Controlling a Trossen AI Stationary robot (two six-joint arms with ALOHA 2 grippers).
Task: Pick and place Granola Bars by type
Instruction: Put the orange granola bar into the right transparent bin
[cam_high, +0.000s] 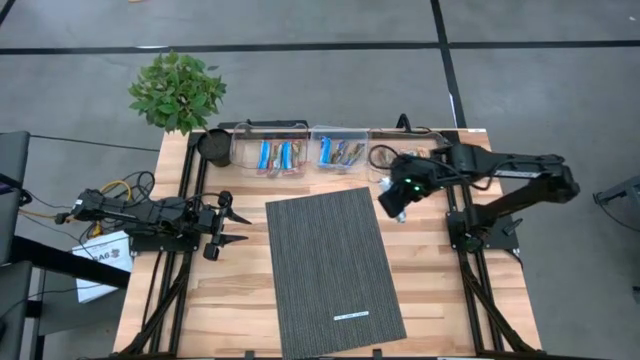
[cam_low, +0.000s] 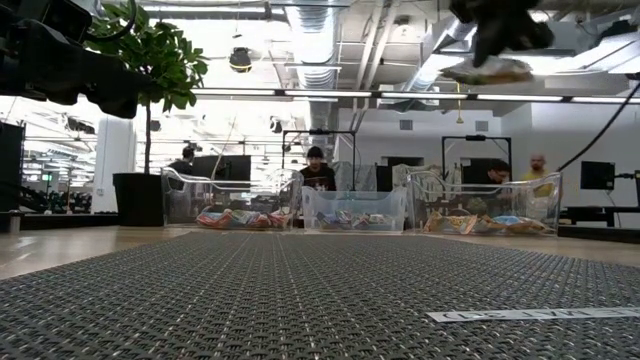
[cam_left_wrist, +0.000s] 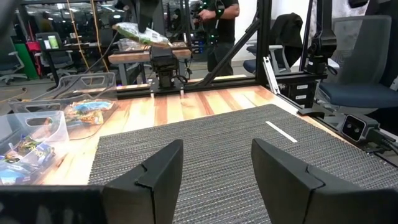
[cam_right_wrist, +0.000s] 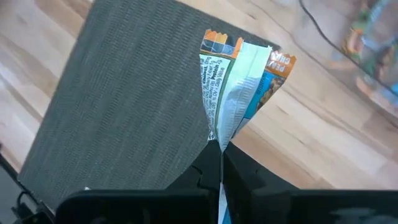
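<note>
Right gripper (cam_right_wrist: 221, 152) fingers pinched on a granola bar (cam_right_wrist: 239, 87), left gripper (cam_left_wrist: 214, 165) fingers spread empty, three clear bins (cam_high: 340, 152) holding bars

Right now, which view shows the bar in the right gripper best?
Right wrist view: the granola bar shows large mid-frame, pinched in the right gripper. Low view shows it small at top; left wrist distant; high view partly hides it.

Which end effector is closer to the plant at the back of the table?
Left. The left end effector waits at the table's left side, below the plant. The right end effector, shut on a granola bar, is across the mat.
</note>
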